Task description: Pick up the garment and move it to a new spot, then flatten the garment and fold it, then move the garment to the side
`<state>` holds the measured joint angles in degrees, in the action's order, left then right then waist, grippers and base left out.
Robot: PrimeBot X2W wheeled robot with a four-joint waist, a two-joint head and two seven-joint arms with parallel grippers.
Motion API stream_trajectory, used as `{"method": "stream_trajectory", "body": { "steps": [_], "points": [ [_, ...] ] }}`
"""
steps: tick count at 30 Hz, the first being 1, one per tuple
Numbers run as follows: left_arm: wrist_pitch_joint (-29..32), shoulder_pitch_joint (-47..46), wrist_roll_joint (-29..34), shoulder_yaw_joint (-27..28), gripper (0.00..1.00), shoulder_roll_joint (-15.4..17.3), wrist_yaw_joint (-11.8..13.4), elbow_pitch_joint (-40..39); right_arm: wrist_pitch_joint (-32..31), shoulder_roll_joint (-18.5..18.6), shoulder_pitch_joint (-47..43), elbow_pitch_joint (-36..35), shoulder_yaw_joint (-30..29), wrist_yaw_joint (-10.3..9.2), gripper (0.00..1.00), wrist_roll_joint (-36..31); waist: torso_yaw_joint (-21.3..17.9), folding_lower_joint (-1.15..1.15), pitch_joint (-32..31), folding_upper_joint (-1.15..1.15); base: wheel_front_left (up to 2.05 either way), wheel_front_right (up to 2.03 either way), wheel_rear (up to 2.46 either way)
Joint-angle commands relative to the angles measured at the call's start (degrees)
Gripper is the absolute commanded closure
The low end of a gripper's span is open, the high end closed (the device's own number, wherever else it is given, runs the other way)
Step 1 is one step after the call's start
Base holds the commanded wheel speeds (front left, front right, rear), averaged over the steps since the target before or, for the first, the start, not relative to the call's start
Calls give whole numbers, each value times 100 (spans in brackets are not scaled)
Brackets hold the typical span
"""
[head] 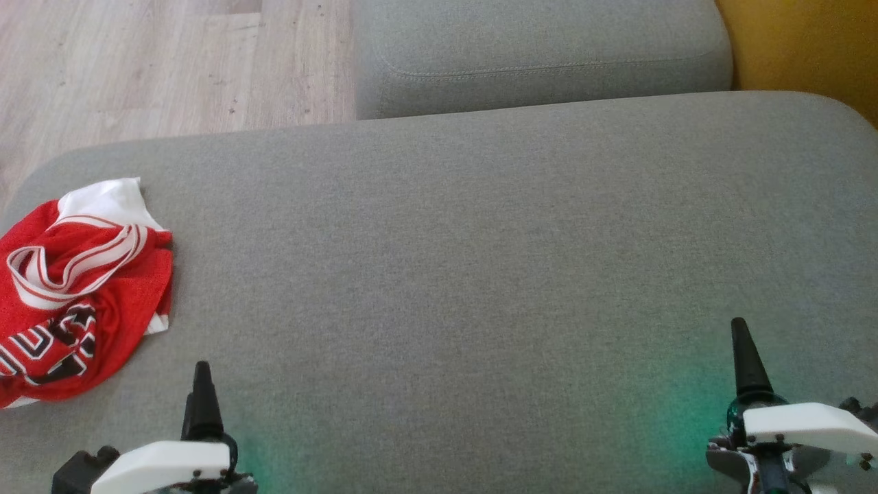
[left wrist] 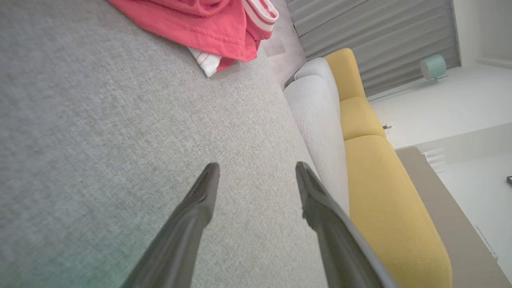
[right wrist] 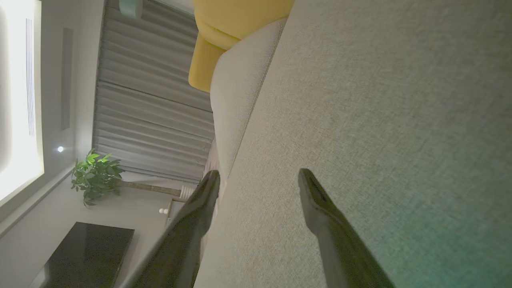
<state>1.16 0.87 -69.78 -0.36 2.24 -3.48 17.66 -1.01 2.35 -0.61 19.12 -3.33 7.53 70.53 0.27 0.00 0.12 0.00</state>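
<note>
The garment [head: 75,288] is a red jersey with white trim and dark lettering, lying crumpled at the left edge of the wide grey cushion [head: 480,240]. My left gripper [head: 202,384] hovers low at the front, just right of the garment and apart from it. In the left wrist view its fingers stand open [left wrist: 258,172] over bare fabric, with the garment [left wrist: 208,24] beyond them at the top. My right gripper [head: 744,350] is far off at the front right. It is open [right wrist: 260,178] and holds nothing.
A second grey cushion [head: 535,62] sits behind the wide one. Wooden floor [head: 158,62] lies at the back left. A yellow sofa section [head: 809,41] stands at the back right. A potted plant [right wrist: 96,176] and a dark screen on the wall are farther off.
</note>
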Motion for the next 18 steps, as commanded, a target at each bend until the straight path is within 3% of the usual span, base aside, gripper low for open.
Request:
{"method": "stream_trajectory", "body": {
  "steps": [1, 18],
  "points": [
    [-80, -207, 157, -3, 0, 81, 30, -225, 56, 23, 264, -229, 68, -1, 0, -146, 1, 0, -1, 0, 0, 0, 0],
    [-366, -176, 1427, -216, 0, 166, 187, -274, 300, 29, 302, -225, 273, -2, 0, -1484, 5, 0, -21, 0, 0, 0, 0]
  ]
}}
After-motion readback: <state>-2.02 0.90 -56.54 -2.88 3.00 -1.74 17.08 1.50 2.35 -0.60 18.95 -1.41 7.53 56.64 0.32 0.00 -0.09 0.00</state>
